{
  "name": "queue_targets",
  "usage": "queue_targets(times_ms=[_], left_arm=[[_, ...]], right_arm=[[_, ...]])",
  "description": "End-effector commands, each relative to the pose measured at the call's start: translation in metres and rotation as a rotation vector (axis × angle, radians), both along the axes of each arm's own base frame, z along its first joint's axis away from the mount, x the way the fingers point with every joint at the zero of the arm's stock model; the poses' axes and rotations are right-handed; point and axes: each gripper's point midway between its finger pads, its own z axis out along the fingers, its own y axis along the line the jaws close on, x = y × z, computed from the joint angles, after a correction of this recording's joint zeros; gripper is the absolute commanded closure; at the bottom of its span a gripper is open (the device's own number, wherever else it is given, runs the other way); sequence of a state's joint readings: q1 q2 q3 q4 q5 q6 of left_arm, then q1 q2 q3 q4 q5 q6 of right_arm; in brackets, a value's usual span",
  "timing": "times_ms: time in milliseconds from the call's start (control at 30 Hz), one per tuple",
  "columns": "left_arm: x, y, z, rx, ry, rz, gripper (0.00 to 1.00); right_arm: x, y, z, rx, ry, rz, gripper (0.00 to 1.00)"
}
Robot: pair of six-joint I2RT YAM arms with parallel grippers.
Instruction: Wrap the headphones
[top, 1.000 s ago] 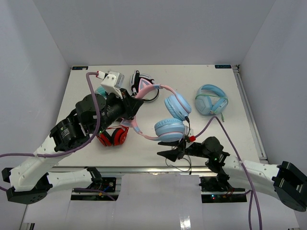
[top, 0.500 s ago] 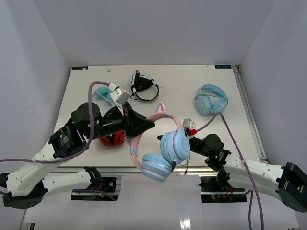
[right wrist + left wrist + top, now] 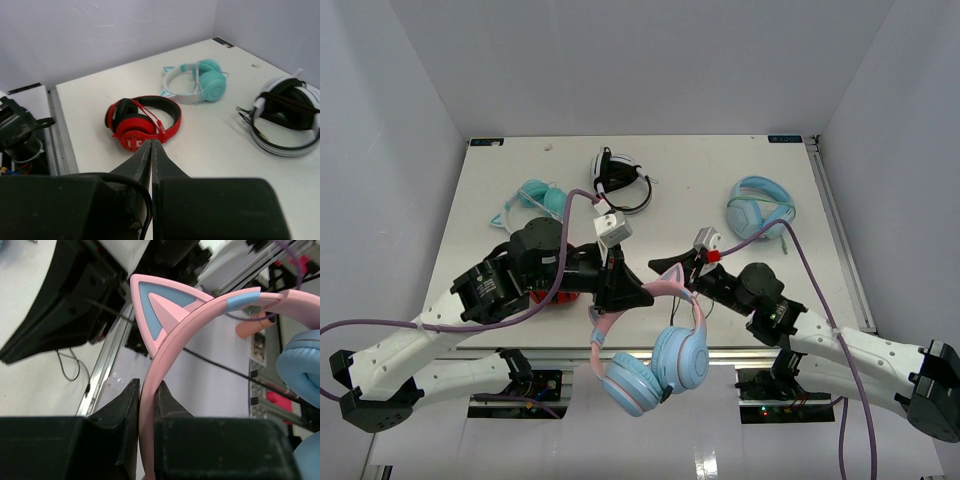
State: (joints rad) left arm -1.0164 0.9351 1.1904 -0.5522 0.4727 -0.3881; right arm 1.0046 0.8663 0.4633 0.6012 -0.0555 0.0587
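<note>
The left fingers (image 3: 131,402) clamp the pink headband (image 3: 165,347) of the headphones (image 3: 625,385), which hang past the near edge of the worktop (image 3: 720,170), ear cups (image 3: 682,358) lowest. The right fingers (image 3: 145,156) are pressed together; whether they pinch the black cable (image 3: 220,367) cannot be told.

Pink-banded headphones (image 3: 672,352) with light blue cups, red pair (image 3: 145,123), teal pair (image 3: 202,86), band seemingly white

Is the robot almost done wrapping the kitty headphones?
Not nearly. Done: the headphones are lifted off the table. In hand: the left gripper clamps the pink headband; the right gripper is shut. Left: the black cable isn't wound around them yet.
</note>
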Motion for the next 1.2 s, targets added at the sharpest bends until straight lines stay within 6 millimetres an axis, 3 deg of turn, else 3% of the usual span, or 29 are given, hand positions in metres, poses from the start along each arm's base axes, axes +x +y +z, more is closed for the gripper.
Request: queue_targets(times_ms=[0, 67, 200, 300, 533, 667, 800, 967, 1167], left_arm=[[-0.001, 0.017, -0.015, 0.095, -0.059, 0.0, 1.0], [0.026, 0.027, -0.03, 0.186, -0.095, 0.15, 1.0], [0.06, 0.048, -0.07, 0.397, -0.126, 0.328, 1.0], [0.078, 0.057, -0.101, 0.549, -0.143, 0.397, 1.0], [0.123, 0.091, -0.138, 0.819, -0.216, 0.651, 1.0], [0.141, 0.113, -0.141, 0.922, -0.262, 0.802, 1.0], [0.152, 0.125, -0.138, 0.975, -0.294, 0.914, 1.0], [0.163, 0.13, -0.129, 0.969, -0.32, 1.023, 1.0], [0.177, 0.127, -0.112, 0.874, -0.325, 1.163, 1.0]], right_arm=[[0.028, -0.024, 0.038, -0.005, -0.023, -0.198, 0.92], [0.031, -0.033, 0.042, -0.03, 0.002, -0.244, 0.92], [0.032, -0.047, 0.053, -0.043, 0.054, -0.295, 0.92], [0.031, -0.047, 0.048, -0.079, 0.095, -0.293, 0.92], [0.034, -0.051, 0.031, -0.184, 0.17, -0.327, 0.92], [0.026, -0.05, 0.034, -0.214, 0.209, -0.292, 0.92], [0.008, -0.037, 0.036, -0.189, 0.245, -0.173, 0.92], [-0.021, -0.009, 0.03, -0.139, 0.287, 0.04, 0.92], [-0.039, 0.007, 0.026, -0.08, 0.312, 0.172, 0.92]])
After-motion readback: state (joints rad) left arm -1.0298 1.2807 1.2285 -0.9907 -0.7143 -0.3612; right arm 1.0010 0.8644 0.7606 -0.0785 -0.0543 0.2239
